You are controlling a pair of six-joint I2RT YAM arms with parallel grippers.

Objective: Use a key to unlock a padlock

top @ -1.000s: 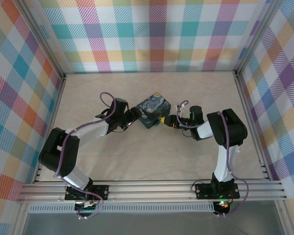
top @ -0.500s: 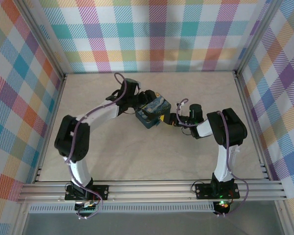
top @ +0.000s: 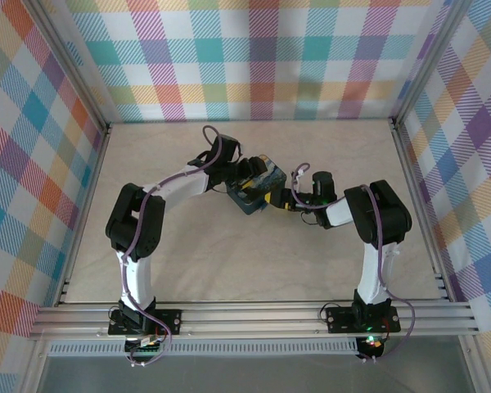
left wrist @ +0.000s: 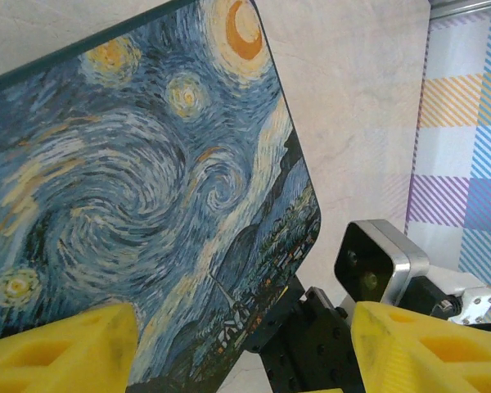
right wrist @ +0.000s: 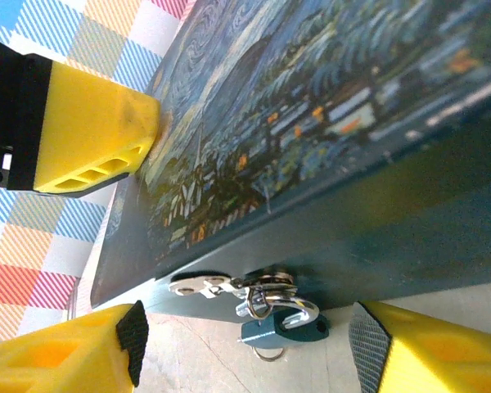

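The tiny blue padlock (right wrist: 283,329) hangs by its silvery shackle from the hasp (right wrist: 203,286) on the front wall of the starry-night box (right wrist: 327,98). A thin wire ring shows under the padlock; I cannot make out the key itself. My right gripper (right wrist: 245,354) is open, low to the table, with the padlock between its yellow fingers and untouched. My left gripper (left wrist: 241,352) is open over the box lid (left wrist: 147,180), one finger above the lid, the other past its edge. From above, the left gripper (top: 252,173) sits on the box (top: 260,188) and the right gripper (top: 280,201) at its right front.
The box stands mid-table on the beige surface (top: 229,262). The right arm's wrist camera (left wrist: 378,260) is close beside the left fingers. A left finger (right wrist: 90,135) looms beyond the lid. Checked walls enclose the table, with an aluminium rail (top: 254,315) in front.
The left arm swung from the box's left side round the back and now reaches over the lid. The right gripper stayed at the padlock and its jaws widened a little.
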